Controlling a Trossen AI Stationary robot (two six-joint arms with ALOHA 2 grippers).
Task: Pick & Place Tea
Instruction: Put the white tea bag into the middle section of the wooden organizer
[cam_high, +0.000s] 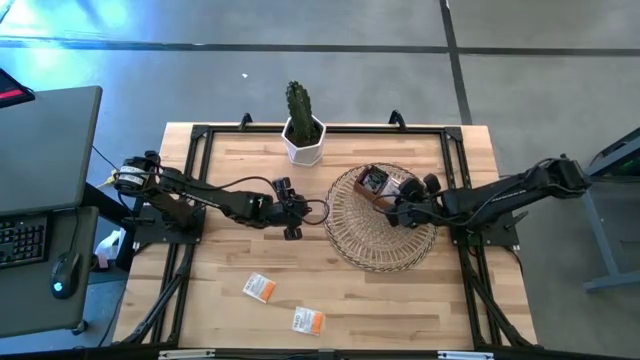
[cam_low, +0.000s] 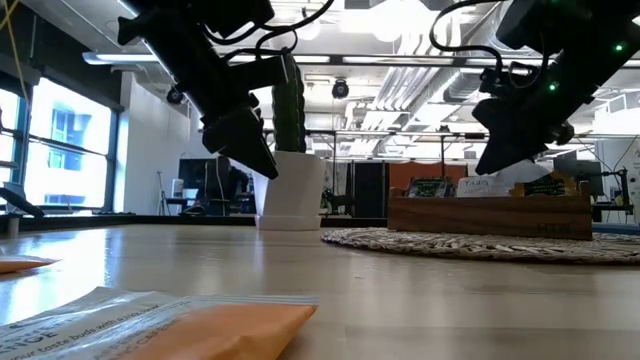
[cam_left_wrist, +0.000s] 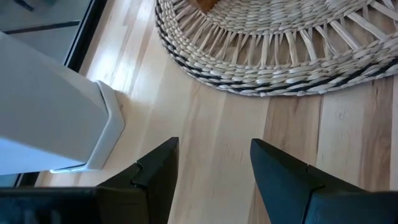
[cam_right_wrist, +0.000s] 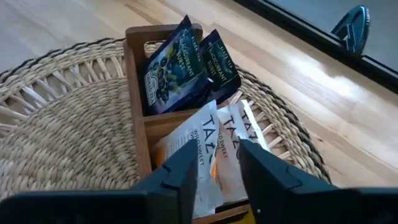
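Note:
A brown wooden box (cam_right_wrist: 138, 93) sits on the round wicker tray (cam_high: 372, 245). Dark blue-green sachets (cam_right_wrist: 186, 68) stand in its far compartment, and white-and-orange sachets (cam_right_wrist: 214, 130) stand in the nearer one. My right gripper (cam_right_wrist: 217, 155) hovers just over the white-and-orange sachets, fingers a narrow gap apart, touching nothing that I can see. Two white-and-orange sachets (cam_high: 260, 288) (cam_high: 308, 320) lie flat on the table near its front edge. My left gripper (cam_left_wrist: 214, 168) is open above bare wood, between the white pot and the tray's rim (cam_left_wrist: 261, 84).
A cactus in a white pot (cam_high: 303, 132) stands at the far edge, close to my left gripper (cam_high: 292, 210). A black frame (cam_high: 195, 160) runs around the tabletop. The nearest loose sachet (cam_low: 150, 325) fills the foreground of the low view. A desk with keyboard and mouse stands beyond the left edge.

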